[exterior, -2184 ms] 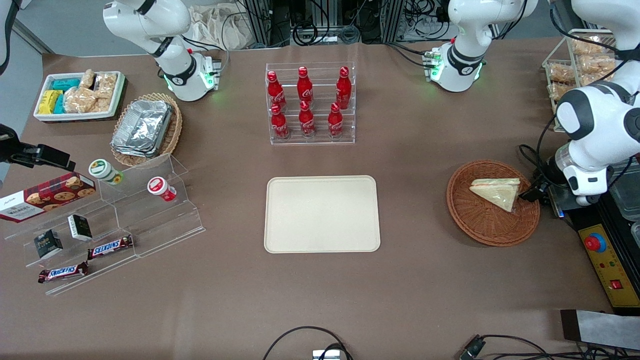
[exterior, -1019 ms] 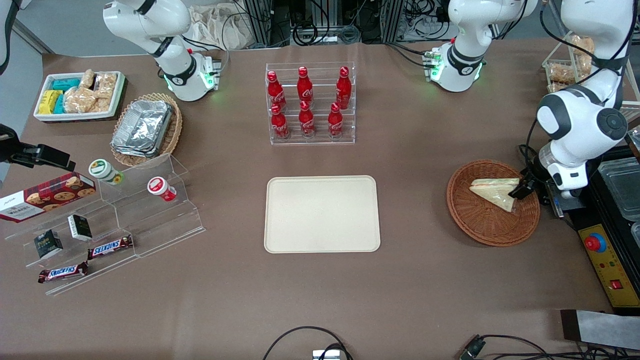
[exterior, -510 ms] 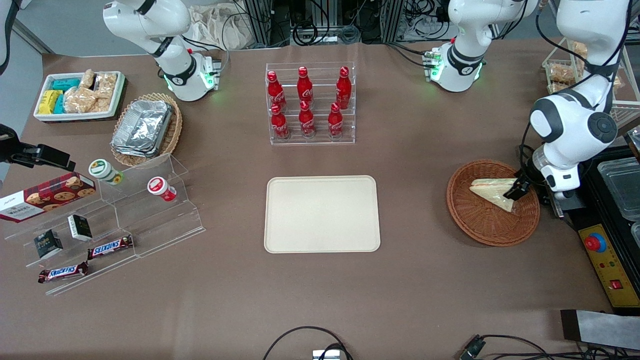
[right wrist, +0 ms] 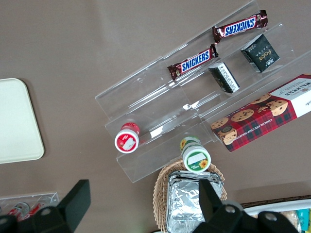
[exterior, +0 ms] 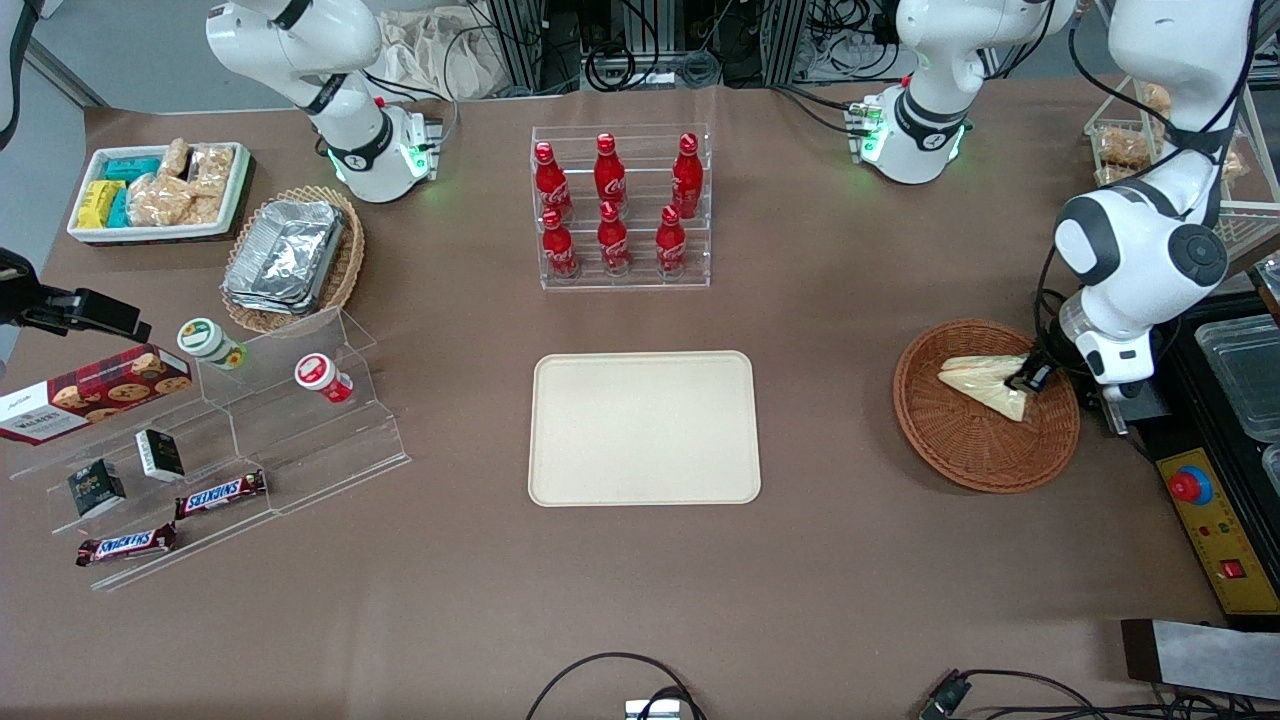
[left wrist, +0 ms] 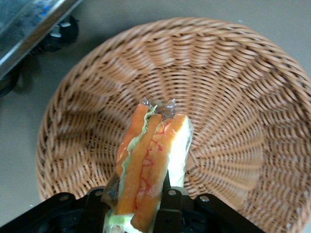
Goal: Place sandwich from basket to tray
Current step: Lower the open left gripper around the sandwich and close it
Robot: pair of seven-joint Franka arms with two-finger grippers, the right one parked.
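Sandwich [exterior: 982, 381] being gripped at wide end by hand [exterior: 1030, 379], fingers clamped on it, inside basket [exterior: 985, 455] near bench's working-arm end. Lift not yet begun; carry to tray [exterior: 644, 428] being called for next.

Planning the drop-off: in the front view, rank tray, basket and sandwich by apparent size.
1. tray
2. basket
3. sandwich, with the gripper shut on it in the basket.

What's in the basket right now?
Only the sandwich, standing on edge in the basket with the gripper closed on it. The weave around it is bare; the patch under the sandwich and gripper is covered.
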